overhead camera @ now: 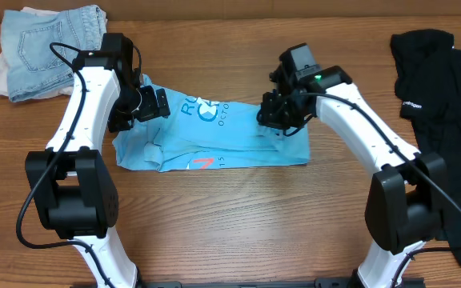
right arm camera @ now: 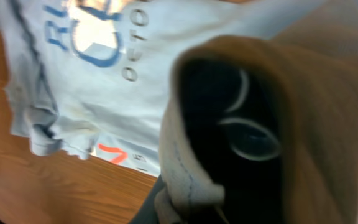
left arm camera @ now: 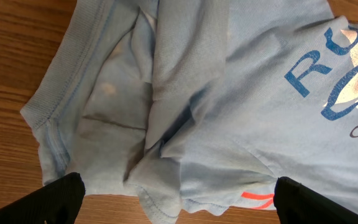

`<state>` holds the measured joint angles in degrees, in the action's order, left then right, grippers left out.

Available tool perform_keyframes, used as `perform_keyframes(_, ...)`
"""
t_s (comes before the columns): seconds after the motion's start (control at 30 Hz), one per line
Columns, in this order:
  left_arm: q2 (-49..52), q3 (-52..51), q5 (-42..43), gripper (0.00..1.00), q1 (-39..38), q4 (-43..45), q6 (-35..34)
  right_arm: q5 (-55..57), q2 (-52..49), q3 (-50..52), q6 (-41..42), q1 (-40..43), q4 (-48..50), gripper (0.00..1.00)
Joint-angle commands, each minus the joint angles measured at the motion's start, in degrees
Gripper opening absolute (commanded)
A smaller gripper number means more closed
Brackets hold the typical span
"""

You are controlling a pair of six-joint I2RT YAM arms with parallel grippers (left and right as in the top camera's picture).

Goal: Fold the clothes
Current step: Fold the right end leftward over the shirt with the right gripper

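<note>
On your table (overhead camera: 238, 224) lie one sky-blue T-shirt (overhead camera: 214, 140), one black shirt (overhead camera: 446, 104) and one denim pile (overhead camera: 50, 48); your left gripper (overhead camera: 155, 104) gapes wide, your right gripper (overhead camera: 272, 118) pinches the T-shirt.

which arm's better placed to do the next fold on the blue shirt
Probably the right: the right gripper is shut on the blue T-shirt at its right edge, ready to carry it over. The left gripper hangs open above the collar end, holding nothing.
</note>
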<state>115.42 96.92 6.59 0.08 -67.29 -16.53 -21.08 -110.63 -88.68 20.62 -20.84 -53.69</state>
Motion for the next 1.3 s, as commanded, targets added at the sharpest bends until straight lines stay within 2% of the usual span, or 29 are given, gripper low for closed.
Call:
perform_keyframes(0.0, 0.4, 0.6, -0.6, 1.00, 0.2, 0.1, 0.2, -1.5, -0.1, 0.0, 2.2, -2.2, 0.6, 0.10)
perform_keyframes(0.43, 0.4, 0.6, -0.6, 1.00, 0.2, 0.0, 0.2, -1.8, -0.1, 3.9, 5.2, -6.4, 5.3, 0.10)
perform_keyframes(0.47, 0.4, 0.6, -0.6, 1.00, 0.2, 0.0, 0.2, -1.8, -0.1, 3.9, 5.2, -6.6, 5.8, 0.19)
perform_keyframes(0.5, 0.4, 0.6, -0.6, 1.00, 0.2, 0.0, 0.2, -1.8, -0.1, 3.9, 5.1, -6.9, 6.2, 0.45)
perform_keyframes(0.53, 0.4, 0.6, -0.6, 1.00, 0.2, 0.0, 0.2, -1.8, -0.1, 3.9, 5.1, -7.0, 6.4, 0.66)
perform_keyframes(0.73, 0.4, 0.6, -0.6, 1.00, 0.2, 0.0, 0.2, -3.2, -0.1, 3.2, 3.3, -7.2, 5.8, 0.84)
perform_keyframes(0.93, 0.4, 0.6, -0.6, 1.00, 0.2, -0.1, 0.2, -3.0, -0.1, -1.5, 1.7, -3.6, 2.4, 0.86)
perform_keyframes(1.07, 0.4, 0.6, -0.5, 1.00, 0.2, 0.0, 0.2, -3.0, -0.2, -1.3, 1.7, -1.8, 2.6, 0.76)
perform_keyframes(1.27, 0.4, 0.6, -0.5, 1.00, 0.2, 0.2, 0.2, -3.0, -2.5, -1.3, -1.7, -4.6, 2.0, 0.79)
